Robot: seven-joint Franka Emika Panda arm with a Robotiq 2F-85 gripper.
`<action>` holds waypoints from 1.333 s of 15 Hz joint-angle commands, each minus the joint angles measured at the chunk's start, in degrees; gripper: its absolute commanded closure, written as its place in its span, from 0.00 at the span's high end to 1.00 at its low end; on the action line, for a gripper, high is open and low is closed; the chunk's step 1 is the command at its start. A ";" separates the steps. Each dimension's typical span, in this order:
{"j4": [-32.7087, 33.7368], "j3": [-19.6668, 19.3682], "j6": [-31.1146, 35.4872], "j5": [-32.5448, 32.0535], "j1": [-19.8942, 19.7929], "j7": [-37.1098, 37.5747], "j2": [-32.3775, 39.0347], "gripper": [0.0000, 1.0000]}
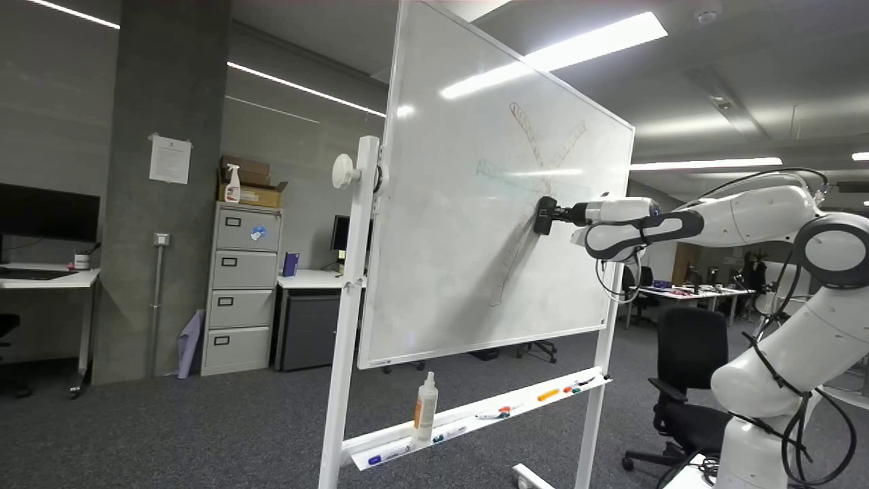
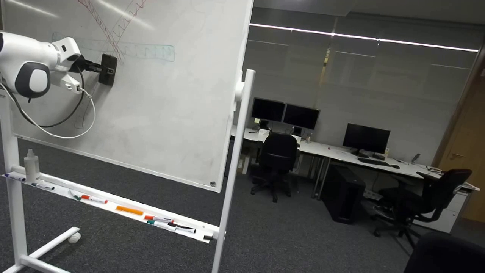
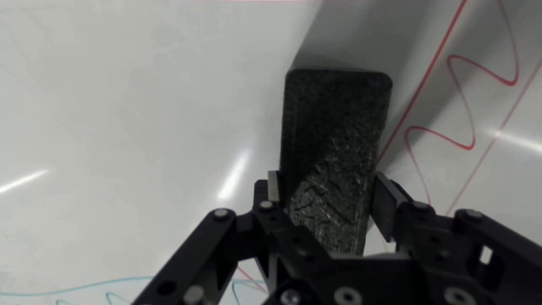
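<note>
Black, rectangular and rough-faced, the eraser-like block [image 3: 336,112] is clamped in the black two-fingered gripper [image 3: 326,197], apparently touching the glossy white board [image 3: 148,106] just beside thin red marker lines [image 3: 419,91]; uneven pressure against the board could twist it or work it loose.

In an exterior view, a flat black monitor [image 1: 47,212] stands at nine o'clock; between eight and nine, a grey metal filing cabinet [image 1: 241,292] bears a white plastic spray bottle [image 1: 233,187] and brown cardboard boxes [image 1: 261,197]. A black office chair [image 1: 692,353] is at four o'clock. In an exterior view, a wide black screen [image 2: 366,137] tops a white desk [image 2: 322,150] at three o'clock, a black computer tower [image 2: 343,193] at four.
</note>
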 commanded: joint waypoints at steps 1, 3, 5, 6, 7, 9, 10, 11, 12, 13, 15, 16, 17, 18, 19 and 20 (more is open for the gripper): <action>0.04 0.01 -0.36 0.06 0.01 0.14 -0.19 0.55; 0.04 -0.03 -0.44 0.12 0.00 0.20 -0.25 0.55; 0.04 -0.05 -0.44 0.13 0.00 0.20 -0.25 0.55; 0.04 -0.05 -0.45 0.13 0.00 0.20 -0.25 0.55; 0.04 -0.05 -0.45 0.13 0.00 0.21 -0.25 0.55; 1.07 0.66 1.92 0.94 -1.65 0.85 0.74 0.30; 2.12 0.95 3.05 1.35 -2.71 1.12 1.46 0.30; 3.68 1.04 4.39 1.72 -3.87 1.35 2.46 0.30; 5.59 1.23 4.30 1.97 -5.20 1.58 2.87 0.30; 8.14 1.33 2.64 1.99 -6.61 2.13 2.92 0.30; 11.45 1.41 2.39 1.97 -8.74 2.96 4.27 0.30; 13.09 1.41 2.32 1.78 -9.54 3.36 5.13 0.30; 14.48 1.77 2.28 1.67 -10.43 3.75 5.87 0.30; 15.44 2.21 2.24 1.55 -10.99 4.04 6.72 0.30; 16.29 2.91 2.22 1.56 -11.78 4.25 7.31 0.30; 16.64 3.54 2.22 1.58 -12.08 4.48 7.77 0.30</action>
